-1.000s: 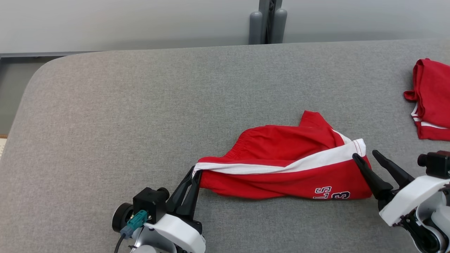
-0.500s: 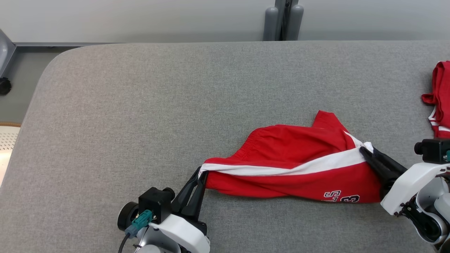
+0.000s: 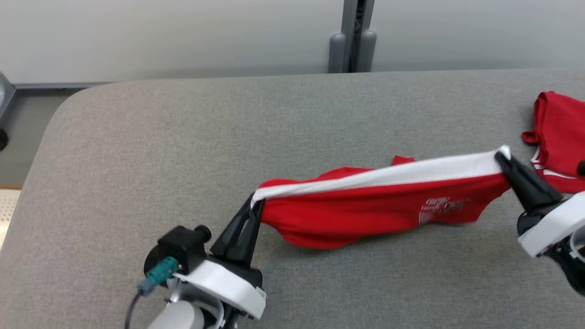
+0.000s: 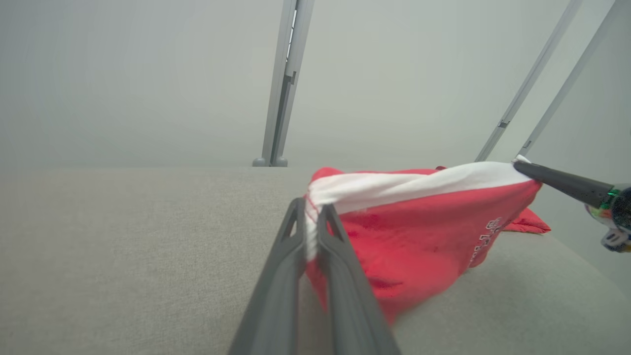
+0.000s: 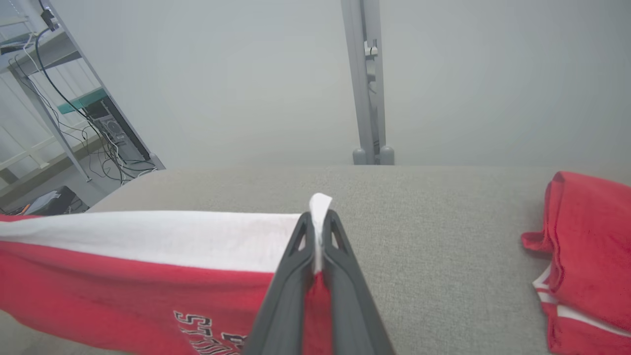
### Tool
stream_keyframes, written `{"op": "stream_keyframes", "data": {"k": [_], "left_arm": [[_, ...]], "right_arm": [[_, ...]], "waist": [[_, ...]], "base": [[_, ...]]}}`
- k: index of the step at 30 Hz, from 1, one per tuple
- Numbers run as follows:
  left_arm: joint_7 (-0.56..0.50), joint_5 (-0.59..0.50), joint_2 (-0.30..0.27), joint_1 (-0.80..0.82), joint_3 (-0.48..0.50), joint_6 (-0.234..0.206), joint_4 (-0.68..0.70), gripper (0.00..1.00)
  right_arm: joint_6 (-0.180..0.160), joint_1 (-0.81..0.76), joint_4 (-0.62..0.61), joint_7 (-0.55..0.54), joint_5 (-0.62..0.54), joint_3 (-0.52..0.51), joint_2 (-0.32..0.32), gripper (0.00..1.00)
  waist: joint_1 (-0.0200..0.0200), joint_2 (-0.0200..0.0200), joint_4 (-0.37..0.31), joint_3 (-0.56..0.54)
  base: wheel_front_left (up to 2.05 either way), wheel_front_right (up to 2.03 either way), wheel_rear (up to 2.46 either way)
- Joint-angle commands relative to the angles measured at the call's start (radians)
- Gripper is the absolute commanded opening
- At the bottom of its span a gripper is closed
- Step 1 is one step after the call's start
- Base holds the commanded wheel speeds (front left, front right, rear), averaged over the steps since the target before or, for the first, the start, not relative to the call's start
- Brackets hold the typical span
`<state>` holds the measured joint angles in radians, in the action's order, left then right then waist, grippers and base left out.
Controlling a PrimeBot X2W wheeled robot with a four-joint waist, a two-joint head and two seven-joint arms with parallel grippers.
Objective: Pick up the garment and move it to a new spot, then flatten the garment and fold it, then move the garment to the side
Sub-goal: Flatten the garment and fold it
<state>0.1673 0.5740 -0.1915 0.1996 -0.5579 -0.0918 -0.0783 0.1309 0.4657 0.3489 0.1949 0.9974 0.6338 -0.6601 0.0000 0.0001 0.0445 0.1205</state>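
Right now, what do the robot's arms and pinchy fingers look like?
Each gripper has two long, dark, pointed fingers, like a beak: the left gripper and the right gripper. Behind each sits a smooth white wrist shell. The left wrist carries a boxy black camera with a teal plug and a dark cable.

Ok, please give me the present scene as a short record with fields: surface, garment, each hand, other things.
surface: grey padded table
garment: red shorts, white stripe pulled taut, lower part sagging to the table
left hand: shut on the shorts' left end
right hand: shut on the shorts' right end, at the white stripe
other: second red garment, folded at the table's right, apart from the shorts
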Motion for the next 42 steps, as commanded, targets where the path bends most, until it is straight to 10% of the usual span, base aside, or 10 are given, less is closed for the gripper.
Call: {"op": "stream_keyframes", "data": {"k": [1,15,24,42], "left_arm": [[-0.01,0.018,-0.016,0.033,0.02,0.01,0.028,0.0],[-0.273,0.137,-0.182,0.326,0.128,0.119,0.246,0.0],[-0.384,0.203,-0.193,0.504,0.152,0.145,0.231,0.0],[-0.209,0.006,-0.105,1.029,0.042,0.213,-0.343,0.0]], "right_arm": [[0.0,0.015,-0.02,0.01,-0.01,-0.021,-0.013,0.0],[0.0,0.228,-0.186,-0.091,-0.089,-0.169,-0.022,0.0],[0.0,0.391,-0.156,-0.136,-0.14,-0.181,0.0,0.0],[0.0,0.874,0.311,-0.027,-0.308,-0.048,0.207,0.0]], "waist": [[0.0,-0.0001,-0.018,-0.026],[0.0,-0.0001,-0.074,-0.117],[0.0,-0.0001,-0.088,-0.122],[0.0,-0.0001,-0.108,0.226]], "base": [[0.0,0.0,0.0],[0.0,0.0,0.0],[0.0,0.0,0.0],[0.0,0.0,0.0]]}}
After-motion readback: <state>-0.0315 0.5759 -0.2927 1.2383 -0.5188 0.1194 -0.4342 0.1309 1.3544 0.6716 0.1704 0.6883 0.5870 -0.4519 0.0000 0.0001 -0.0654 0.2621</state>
